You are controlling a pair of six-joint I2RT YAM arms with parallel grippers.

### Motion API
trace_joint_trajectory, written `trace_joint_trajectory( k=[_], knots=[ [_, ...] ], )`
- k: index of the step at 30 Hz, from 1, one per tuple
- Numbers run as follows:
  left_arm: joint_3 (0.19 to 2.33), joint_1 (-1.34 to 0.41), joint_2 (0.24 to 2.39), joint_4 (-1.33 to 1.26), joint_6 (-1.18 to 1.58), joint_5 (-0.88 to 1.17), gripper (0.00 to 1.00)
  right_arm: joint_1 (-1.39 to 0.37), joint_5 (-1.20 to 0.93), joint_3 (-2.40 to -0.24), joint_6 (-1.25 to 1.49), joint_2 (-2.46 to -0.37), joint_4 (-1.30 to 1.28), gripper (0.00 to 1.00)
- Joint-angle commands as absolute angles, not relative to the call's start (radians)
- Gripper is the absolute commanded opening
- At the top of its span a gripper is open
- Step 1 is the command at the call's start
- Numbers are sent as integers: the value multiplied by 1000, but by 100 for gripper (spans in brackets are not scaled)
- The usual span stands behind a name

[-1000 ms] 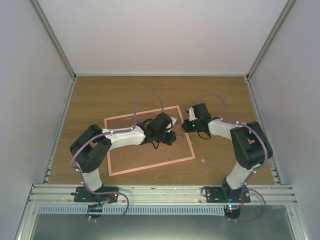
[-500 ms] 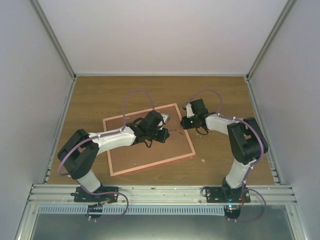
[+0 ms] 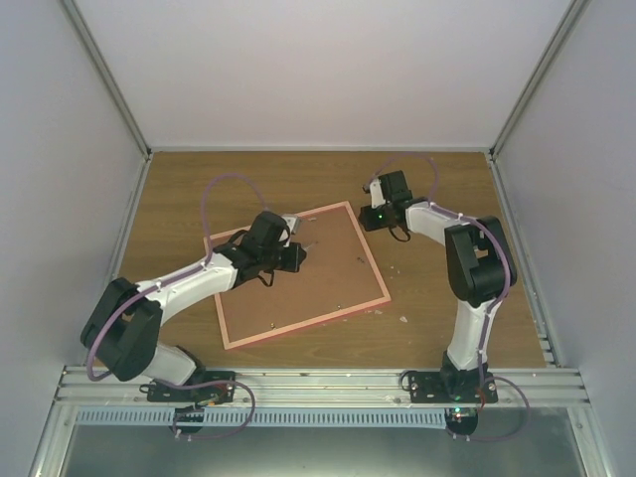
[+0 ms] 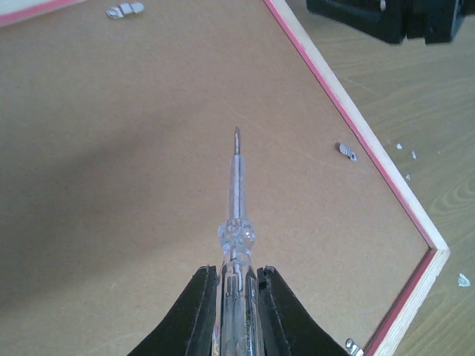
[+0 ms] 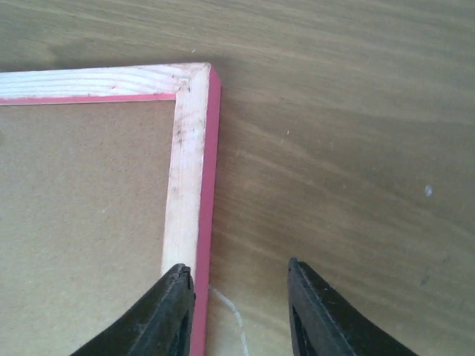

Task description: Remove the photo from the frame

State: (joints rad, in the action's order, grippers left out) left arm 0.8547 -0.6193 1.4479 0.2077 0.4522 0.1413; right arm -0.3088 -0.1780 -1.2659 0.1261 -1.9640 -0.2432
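Near the middle of the tabletop (image 3: 179, 199), the left tool (image 4: 236, 276) is clamped on a clear-handled screwdriver (image 4: 236, 185), whose tip points over the brown backing board (image 4: 111, 163). The frame (image 3: 374, 264) lies back-up at centre, with the photo hidden beneath. At its far right corner the right tool (image 5: 241, 276) stands parted and grips nothing, one finger over the pink rim.
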Motion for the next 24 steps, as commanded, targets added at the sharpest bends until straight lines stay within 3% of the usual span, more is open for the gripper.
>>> trace_joint_trajectory(
  k=[1, 13, 24],
  knots=[
    [828, -598, 1391, 193, 438, 135, 0, -319, -201, -1233, 135, -1885, -321, 37],
    [839, -594, 1370, 188, 431, 155, 0, -399, -195, -898, 262, -1543, -535, 41],
    [845, -594, 1379, 188, 430, 163, 0, -467, -117, -820, 308, -1529, -585, 41]
  ],
)
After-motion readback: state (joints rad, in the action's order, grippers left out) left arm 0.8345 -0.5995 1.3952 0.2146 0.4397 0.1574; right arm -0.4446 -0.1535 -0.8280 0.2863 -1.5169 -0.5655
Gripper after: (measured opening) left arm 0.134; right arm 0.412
